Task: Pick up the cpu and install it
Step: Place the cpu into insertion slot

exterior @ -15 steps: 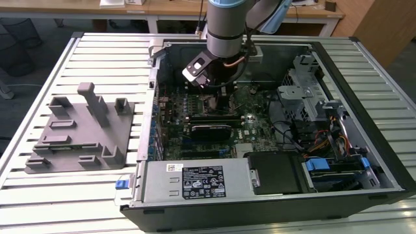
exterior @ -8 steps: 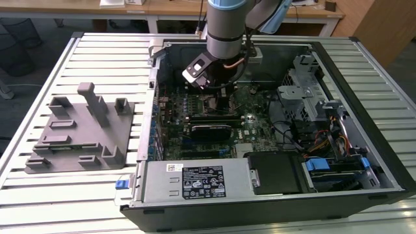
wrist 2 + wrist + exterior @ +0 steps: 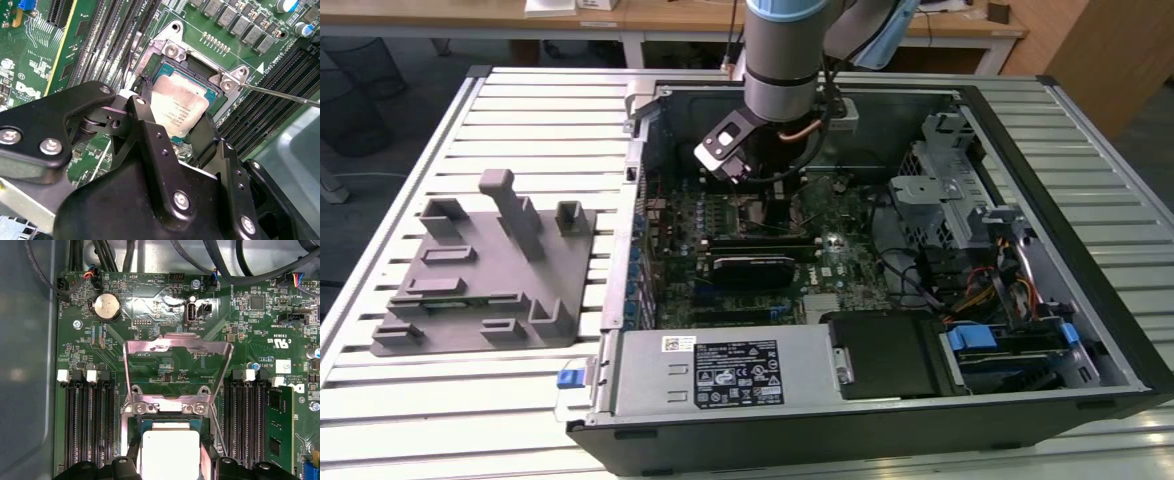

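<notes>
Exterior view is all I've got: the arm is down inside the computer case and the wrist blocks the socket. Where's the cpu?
Observer: In both wrist views the cpu is at the open socket, with the gripper jaws against two opposite edges. I cannot tell if it is fully seated.
Operator: Load plate?
Observer: Open. In the first wrist view the load plate is swung up off the socket, clear of the cpu.
</notes>
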Motion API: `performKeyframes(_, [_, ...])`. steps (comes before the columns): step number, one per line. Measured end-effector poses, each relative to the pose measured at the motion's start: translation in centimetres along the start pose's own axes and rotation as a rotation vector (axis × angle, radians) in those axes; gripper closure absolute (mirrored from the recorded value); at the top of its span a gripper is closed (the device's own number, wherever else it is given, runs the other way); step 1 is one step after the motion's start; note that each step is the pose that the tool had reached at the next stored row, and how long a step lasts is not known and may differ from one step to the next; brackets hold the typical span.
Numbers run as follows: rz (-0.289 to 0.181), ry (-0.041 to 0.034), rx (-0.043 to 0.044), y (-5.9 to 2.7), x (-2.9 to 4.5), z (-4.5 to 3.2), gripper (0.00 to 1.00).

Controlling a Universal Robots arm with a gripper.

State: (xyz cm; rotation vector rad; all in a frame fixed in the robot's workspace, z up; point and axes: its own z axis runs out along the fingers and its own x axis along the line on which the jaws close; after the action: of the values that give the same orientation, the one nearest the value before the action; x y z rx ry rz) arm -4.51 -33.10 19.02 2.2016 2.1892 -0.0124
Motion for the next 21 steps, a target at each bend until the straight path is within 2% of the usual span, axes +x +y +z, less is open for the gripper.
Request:
performKeyframes(13, [0.017, 0.0039, 0.0026, 0.03, -0.03, -0.15, 0.46])
performKeyframes(21, [0.004, 0.0053, 0.0021, 0.05, -0.03, 0.00, 0.46])
